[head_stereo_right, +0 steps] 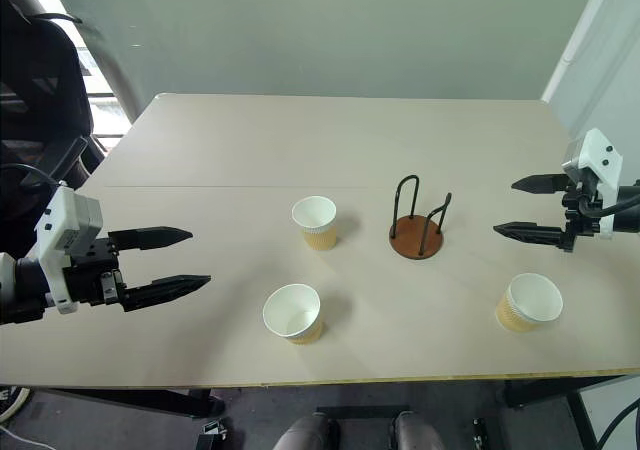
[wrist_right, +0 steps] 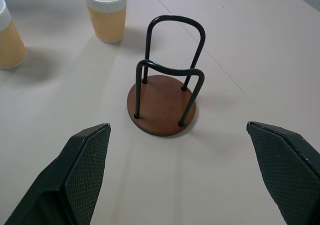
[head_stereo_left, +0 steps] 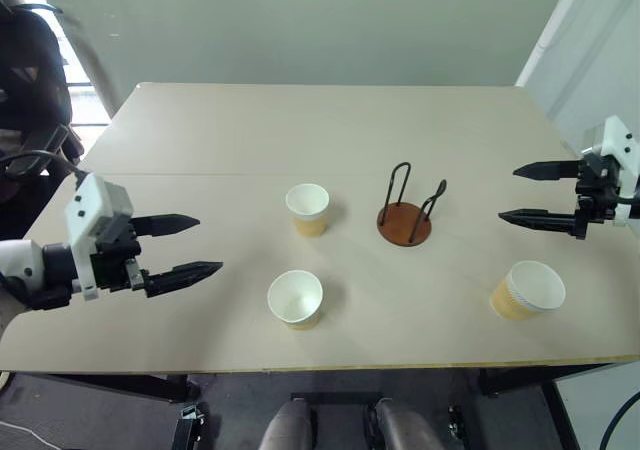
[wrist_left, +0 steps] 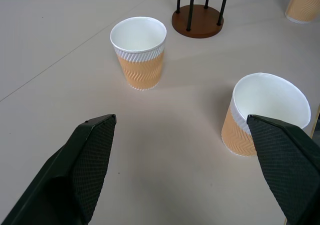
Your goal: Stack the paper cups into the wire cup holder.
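Standing upright and apart on the pale beige table [head_stereo_left: 200, 140] are three small tapered paper cups, yellow-tan outside and white at the rim: a far cup [head_stereo_left: 308, 209] near the middle, a near cup [head_stereo_left: 296, 299] just in front of it, and a right cup [head_stereo_left: 527, 290] close to the near edge. The wire cup holder [head_stereo_left: 405, 209], a round reddish-brown disc with two upright black wire loops, sits right of the far cup and holds nothing.

The left gripper [head_stereo_left: 184, 247] hovers above the table's left side with its black fingers spread wide, empty, aimed toward the two middle cups. The right gripper [head_stereo_left: 540, 194] hangs at the far right, likewise spread and empty, facing the holder.

No cup is stacked yet. The cups look light and thin-walled, so a hard squeeze could crush one, and a glancing finger could tip it. The right cup could roll off the edge if knocked. Lowering a cup off-centre could catch a wire loop and shove the holder.
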Robot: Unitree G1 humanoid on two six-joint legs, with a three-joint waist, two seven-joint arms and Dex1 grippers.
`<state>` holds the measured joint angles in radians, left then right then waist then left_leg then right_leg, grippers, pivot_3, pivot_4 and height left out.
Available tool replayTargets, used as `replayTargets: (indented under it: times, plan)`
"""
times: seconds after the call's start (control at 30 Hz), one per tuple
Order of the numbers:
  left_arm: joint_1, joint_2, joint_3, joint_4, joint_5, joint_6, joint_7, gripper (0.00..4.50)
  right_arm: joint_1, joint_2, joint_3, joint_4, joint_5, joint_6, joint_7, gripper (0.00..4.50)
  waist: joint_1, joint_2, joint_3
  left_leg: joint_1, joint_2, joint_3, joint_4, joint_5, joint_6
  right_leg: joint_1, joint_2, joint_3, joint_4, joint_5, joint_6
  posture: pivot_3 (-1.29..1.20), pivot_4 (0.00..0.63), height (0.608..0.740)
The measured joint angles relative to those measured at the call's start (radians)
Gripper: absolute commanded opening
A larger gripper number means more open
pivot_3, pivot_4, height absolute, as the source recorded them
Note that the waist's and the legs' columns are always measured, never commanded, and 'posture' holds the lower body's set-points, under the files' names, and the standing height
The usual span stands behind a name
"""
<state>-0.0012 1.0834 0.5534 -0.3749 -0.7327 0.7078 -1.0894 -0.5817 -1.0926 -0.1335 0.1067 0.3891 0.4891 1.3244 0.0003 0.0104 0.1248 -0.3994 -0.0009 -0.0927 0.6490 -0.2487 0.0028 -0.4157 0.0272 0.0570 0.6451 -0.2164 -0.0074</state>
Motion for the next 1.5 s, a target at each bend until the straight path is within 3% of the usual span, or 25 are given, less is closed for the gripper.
replayTargets:
  times: [0.3, 0.5, 0.73, 1.1, 1.5]
  plan:
    - [-0.005, 0.0, -0.001, 0.0, 0.0, 0.0, 0.001, 4.48, 0.034, -0.003, 0.0, -0.041, 0.012, 0.03, 0.013, 4.5, 0.0, 0.0, 0.0, 0.0, 0.0, 0.0, 0.0, 0.0, 0.0, 0.0, 0.0, 0.0, 0.0, 0.0, 0.0, 0.0, 0.15, 0.74]
    - [-0.033, 0.0, -0.005, 0.0, -0.001, -0.003, 0.005, 4.48, 0.15, 0.031, -0.004, -0.164, 0.093, 0.128, 0.007, 4.5, 0.001, 0.0, 0.0, 0.0, 0.0, 0.0, 0.0, 0.0, -0.001, 0.0, 0.001, 0.0, 0.0, 0.0, 0.0, 0.0, 0.15, 0.74]
    - [-0.089, -0.009, -0.023, -0.009, -0.029, -0.005, 0.012, 4.48, 0.209, 0.15, 0.099, -0.299, 0.081, 0.266, -0.177, 4.5, 0.0, -0.001, -0.001, 0.001, 0.002, 0.0, 0.003, 0.001, -0.001, 0.001, 0.002, 0.0, 0.0, 0.001, 0.001, 0.0, 0.15, 0.74]
    - [-0.083, -0.009, -0.019, -0.064, -0.069, 0.013, 0.027, 4.48, 0.057, 0.329, 0.22, -0.221, -0.015, 0.389, -0.438, 4.5, -0.002, -0.001, -0.001, 0.0, 0.002, 0.0, 0.006, 0.001, -0.001, 0.0, 0.002, 0.0, 0.0, 0.005, 0.001, 0.0, 0.15, 0.74]
    - [-0.054, -0.009, -0.015, -0.08, -0.071, 0.023, 0.05, 4.48, -0.03, 0.463, 0.244, -0.154, -0.062, 0.335, -0.512, 4.5, 0.0, -0.001, 0.0, -0.001, 0.002, 0.0, 0.006, 0.001, -0.001, -0.001, 0.002, 0.0, 0.0, 0.005, 0.0, 0.0, 0.15, 0.74]
